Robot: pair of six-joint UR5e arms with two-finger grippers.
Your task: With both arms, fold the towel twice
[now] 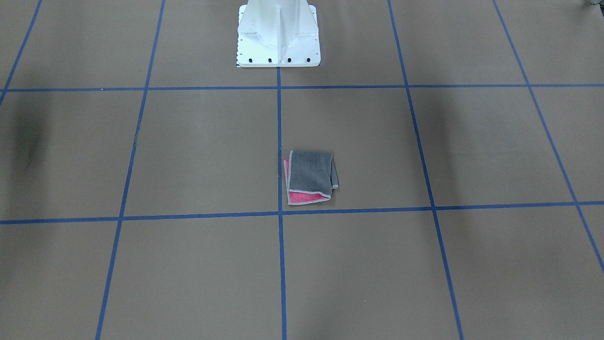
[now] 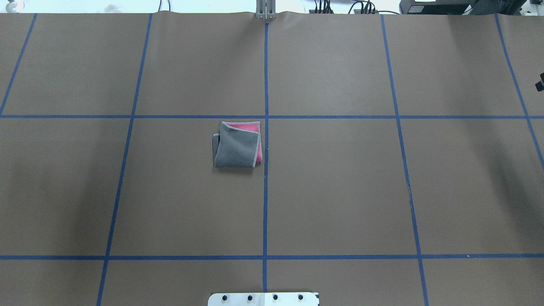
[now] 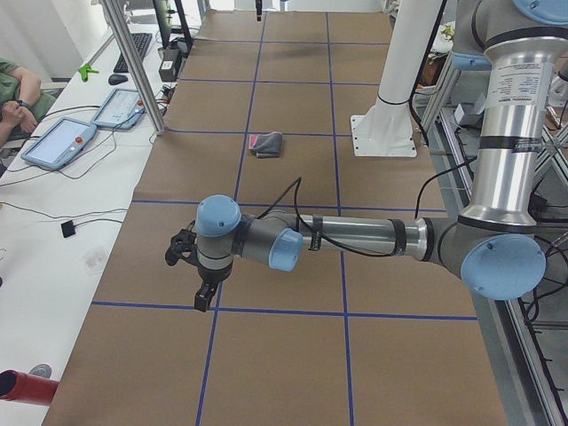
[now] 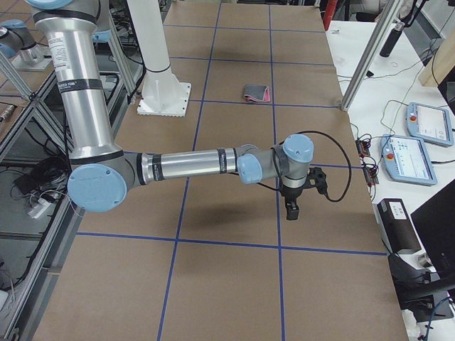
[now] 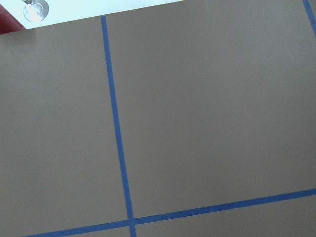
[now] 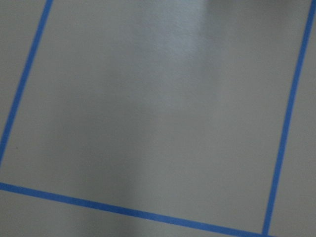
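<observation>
Well apart from both grippers, the towel lies flat on the brown table cover, in front of the white pedestal, just to the left-arm side of the centre blue tape line; it touches neither arm.

Towel is folded into a small, roughly square packet; dark grey face up; a pink strip shows along the edge away from the pedestal and along the edge toward the right gripper's side; light grey edging outlines the top flap; a fold bulges slightly on the side toward the left gripper.

Left arm is stretched low over the table's left end; left gripper points down just above a blue tape line; the towel sits far beyond it toward the middle of the table; seen only from the side, so I cannot tell whether its fingers are spread or closed.

Right arm is stretched out likewise over the right end; right gripper points down over the brown cover; the towel lies well beyond it, near the pedestal; finger state cannot be told here either.

Both wrist cameras show brown cover and blue tape lines.
</observation>
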